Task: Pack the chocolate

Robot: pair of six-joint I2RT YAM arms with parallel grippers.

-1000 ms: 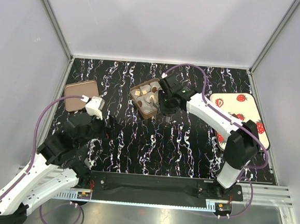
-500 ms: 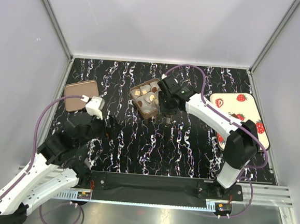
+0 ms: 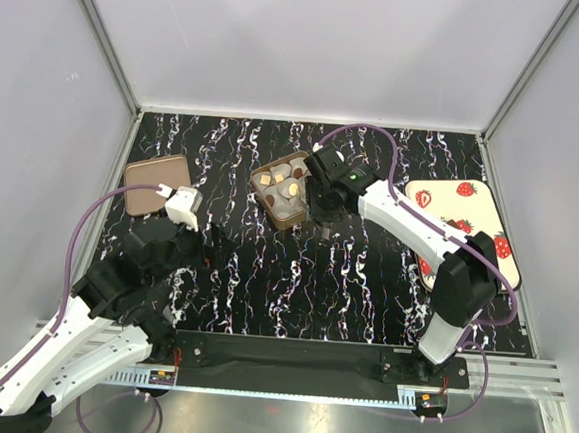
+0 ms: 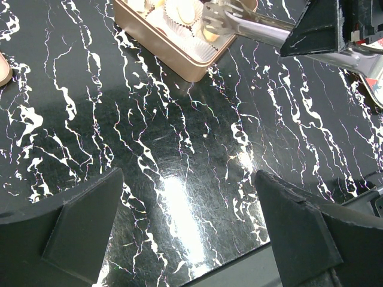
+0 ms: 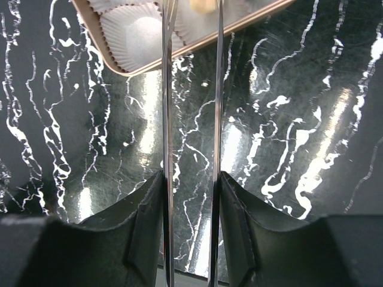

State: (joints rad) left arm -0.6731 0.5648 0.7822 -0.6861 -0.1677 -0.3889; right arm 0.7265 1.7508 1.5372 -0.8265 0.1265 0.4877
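My right gripper (image 5: 190,179) is clamped on a pair of thin shiny metal tongs (image 5: 166,119). Their blades stand a narrow gap apart and reach over the near rim of the shallow rose-gold box (image 5: 149,67), which is lined with white pleated paper cups (image 5: 134,36). I judge this to be the setting-down step: in the left wrist view a pale tan chocolate piece (image 4: 210,34) sits just under the tong tips, and other chocolate pieces (image 3: 265,180) lie in the box. The next move calls for letting the blades spring apart, lifting straight up clear of the cups, then reaching to the strawberry-printed white plate (image 3: 467,195) for another. My left gripper (image 4: 188,176) hangs wide over the black marbled tabletop (image 4: 179,149), holding nothing. My right wrist camera cuts off the tong tips, so I cannot tell whether the piece is pinched or free. What lies on the plate is partly hidden by my arm and too small to make out
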